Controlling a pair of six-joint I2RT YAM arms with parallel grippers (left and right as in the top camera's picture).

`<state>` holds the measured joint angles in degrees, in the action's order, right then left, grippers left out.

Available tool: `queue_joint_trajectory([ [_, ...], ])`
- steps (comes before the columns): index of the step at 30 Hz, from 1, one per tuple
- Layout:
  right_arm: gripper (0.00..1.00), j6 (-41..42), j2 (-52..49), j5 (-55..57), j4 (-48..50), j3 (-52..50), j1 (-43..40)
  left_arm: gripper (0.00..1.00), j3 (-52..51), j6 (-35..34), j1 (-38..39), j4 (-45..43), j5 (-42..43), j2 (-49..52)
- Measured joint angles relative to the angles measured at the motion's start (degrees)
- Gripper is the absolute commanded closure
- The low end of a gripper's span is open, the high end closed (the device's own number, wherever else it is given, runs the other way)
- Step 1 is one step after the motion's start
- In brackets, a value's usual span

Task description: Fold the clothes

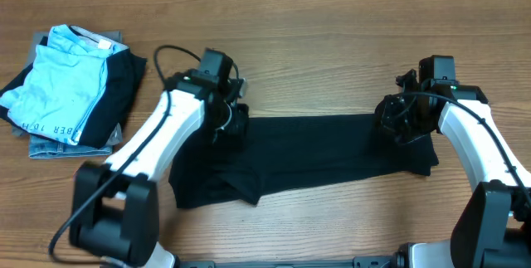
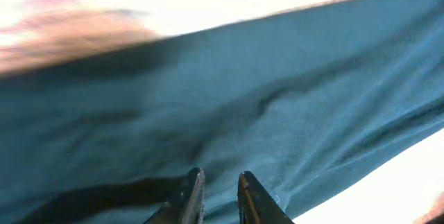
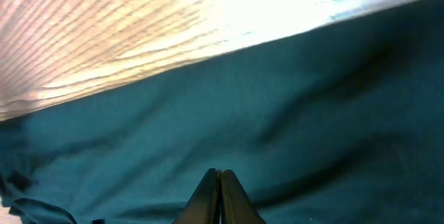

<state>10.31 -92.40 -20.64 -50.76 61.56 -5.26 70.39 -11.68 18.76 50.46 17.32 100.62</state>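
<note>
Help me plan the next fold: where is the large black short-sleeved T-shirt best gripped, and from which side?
Probably pinch the large black T-shirt along its far long edge, near each end, coming down from above. It lies flat as a wide band on the wooden table, so only its edges offer a lip to pinch.

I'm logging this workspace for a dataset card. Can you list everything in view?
black T-shirt: one, black, lying in a long band across the table's middle
light blue garment: one, light blue with dark lettering, folded, top of the far-left pile
black garment: one, black, same pile
grey-blue piece: one, grey-blue, bottom of the pile
table: one, brown wood
left arm, right arm: two, white
left gripper: dark, narrow gap, over the shirt
right gripper: dark, fingers together, over the shirt
</note>
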Motion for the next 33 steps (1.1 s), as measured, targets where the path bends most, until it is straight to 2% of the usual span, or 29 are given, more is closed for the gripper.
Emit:
queue_joint_trajectory([
  [4,0.96,-0.28,0.0,1.57,3.96,-3.5,0.0,0.84,-0.68,0.02,0.26,-0.76,0.79,5.99],
  [8,0.96,0.7,0.0,6.43,7.56,-7.65,0.0,0.85,-0.76,0.0,-0.11,-2.51,0.9,11.02],
  [14,0.96,4.57,0.0,14.95,9.2,-8.31,-0.83,0.85,-0.7,0.0,-2.84,-3.39,1.29,11.54],
  [24,0.96,8.09,0.0,17.57,12.04,-8.33,-10.21,0.87,-0.7,3.82,-14.45,-6.47,0.68,11.56],
  [26,0.96,7.87,0.0,16.26,11.21,-8.22,-10.43,0.84,-0.66,4.68,-15.76,-7.15,1.14,11.56],
  [28,0.96,7.63,0.0,15.19,7.34,-7.06,-10.16,0.78,-0.35,5.14,-16.2,-6.75,1.09,11.56],
  [33,0.96,6.8,0.0,13.35,-3.08,-0.52,-8.92,0.73,2.08,5.38,-16.26,-3.5,0.31,10.32],
])
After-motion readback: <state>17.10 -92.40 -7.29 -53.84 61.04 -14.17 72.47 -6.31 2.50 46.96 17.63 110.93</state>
